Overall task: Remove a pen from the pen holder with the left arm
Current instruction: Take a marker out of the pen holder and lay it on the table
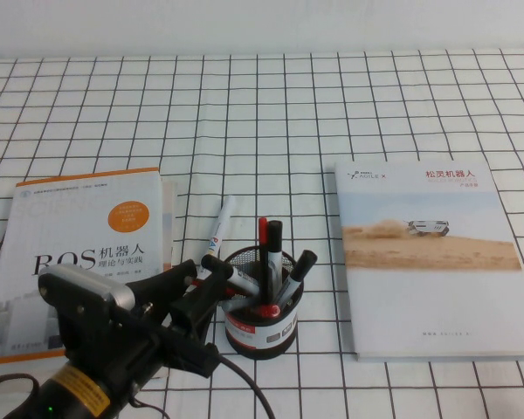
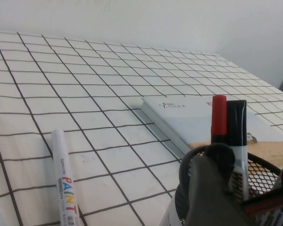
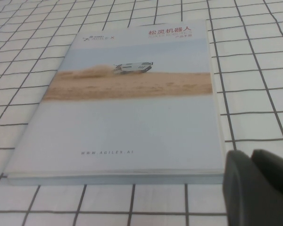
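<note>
I read this as the reach-and-grasp step. The left gripper (image 1: 206,288) sits at the lower left of the high view, right at the left rim of the pen holder (image 1: 260,336). The holder stands on the bench (image 1: 332,105) at lower centre, between the ROS book (image 1: 87,236) on the left and the booklet (image 1: 428,288) on the right. The jaws stand apart, clamped on nothing that I can make out; in the left wrist view one finger (image 2: 211,193) fills the foreground before the mesh. In the holder a red marker (image 1: 263,234) and a black marker (image 1: 274,244) stand upright side by side, another black pen (image 1: 300,266) tilts right, and a white-bodied pen (image 1: 231,278) leans left toward the gripper. A paint pen (image 1: 220,223) lies on the bench just above the holder. Next, I judge, the jaws must centre on one pen only, likely the leaning one, pinch firmly, then lift along its shaft so the holder does not tip. The right gripper (image 3: 259,188) is a dark shape at the lower right of its own view, by the booklet's corner; released or clenched, I cannot tell.
</note>
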Available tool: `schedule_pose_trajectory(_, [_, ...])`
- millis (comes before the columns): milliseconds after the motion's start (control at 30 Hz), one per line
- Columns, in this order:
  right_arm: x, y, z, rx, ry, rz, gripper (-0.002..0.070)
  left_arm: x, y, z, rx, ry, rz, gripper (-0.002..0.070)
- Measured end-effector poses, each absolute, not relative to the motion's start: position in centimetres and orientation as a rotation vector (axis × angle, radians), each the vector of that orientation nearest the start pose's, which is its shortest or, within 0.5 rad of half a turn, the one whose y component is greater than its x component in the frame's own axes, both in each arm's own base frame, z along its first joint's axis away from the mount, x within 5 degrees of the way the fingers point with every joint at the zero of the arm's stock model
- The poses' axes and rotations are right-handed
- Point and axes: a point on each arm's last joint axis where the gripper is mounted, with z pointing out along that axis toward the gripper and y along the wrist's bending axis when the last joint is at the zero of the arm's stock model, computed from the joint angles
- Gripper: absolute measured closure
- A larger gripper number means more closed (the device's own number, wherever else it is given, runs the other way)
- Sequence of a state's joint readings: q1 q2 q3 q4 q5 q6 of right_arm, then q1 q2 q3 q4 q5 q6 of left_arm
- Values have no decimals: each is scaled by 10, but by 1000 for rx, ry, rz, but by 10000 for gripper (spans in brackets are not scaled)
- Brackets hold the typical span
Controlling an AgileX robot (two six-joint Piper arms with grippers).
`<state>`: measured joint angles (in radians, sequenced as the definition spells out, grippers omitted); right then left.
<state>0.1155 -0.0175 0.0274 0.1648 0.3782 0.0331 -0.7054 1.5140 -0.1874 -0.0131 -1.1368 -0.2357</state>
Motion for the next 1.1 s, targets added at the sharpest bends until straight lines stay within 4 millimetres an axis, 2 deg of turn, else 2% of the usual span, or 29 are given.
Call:
schedule_pose_trajectory(367, [51,12,171,25,1875,266,688,165,-139,168,387,1679,-699,426])
schedule_pose_trajectory(600, [51,12,171,25,1875,266,689,165,-139,168,388,1679,-699,537])
schedule_pose_trajectory(933, [51,12,171,25,1875,266,688,166,-140,169,388,1670,-703,568])
schedule_pose_trajectory(1100, [51,12,171,26,1875,268,688,166,-140,170,386,1664,-704,631])
